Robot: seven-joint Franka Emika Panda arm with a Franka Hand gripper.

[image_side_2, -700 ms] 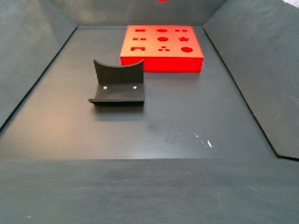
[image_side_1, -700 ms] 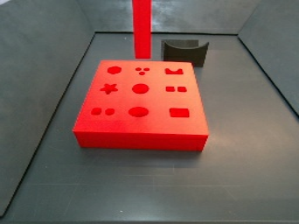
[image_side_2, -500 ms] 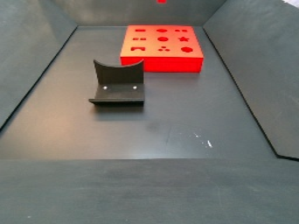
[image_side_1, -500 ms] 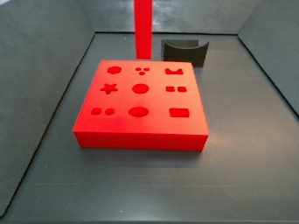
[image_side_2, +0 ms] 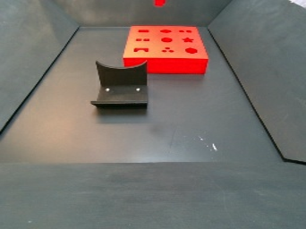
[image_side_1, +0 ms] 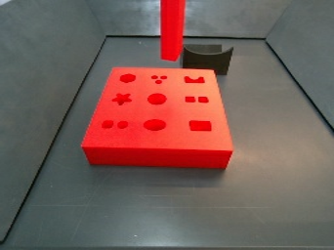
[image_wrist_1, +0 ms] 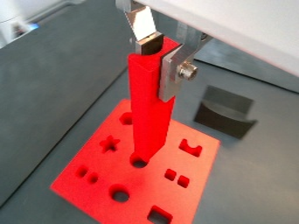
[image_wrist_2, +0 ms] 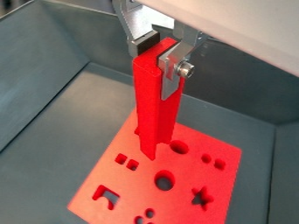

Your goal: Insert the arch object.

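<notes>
My gripper [image_wrist_1: 156, 54] is shut on the top of the arch object [image_wrist_1: 149, 114], a long bright red straight bar that hangs upright above the flat red board [image_wrist_1: 100, 179] with shaped holes. Both wrist views show the bar [image_wrist_2: 153, 109] between the silver fingers [image_wrist_2: 176, 68], its lower end over the board [image_wrist_2: 128, 179]. In a side view the bar [image_side_1: 171, 29] hangs over the board's far edge [image_side_1: 156, 107] and the gripper is out of view. In a side view only the bar's tip [image_side_2: 159, 4] shows above the board [image_side_2: 167, 49].
A dark grey block with a curved notch stands on the dark floor beside the board [image_side_1: 206, 59], [image_side_2: 120, 85], [image_wrist_1: 225, 112]. Grey walls enclose the work area on all sides.
The bar has moved a little to the right and risen slightly in the side view. The board and the grey block have not moved.
</notes>
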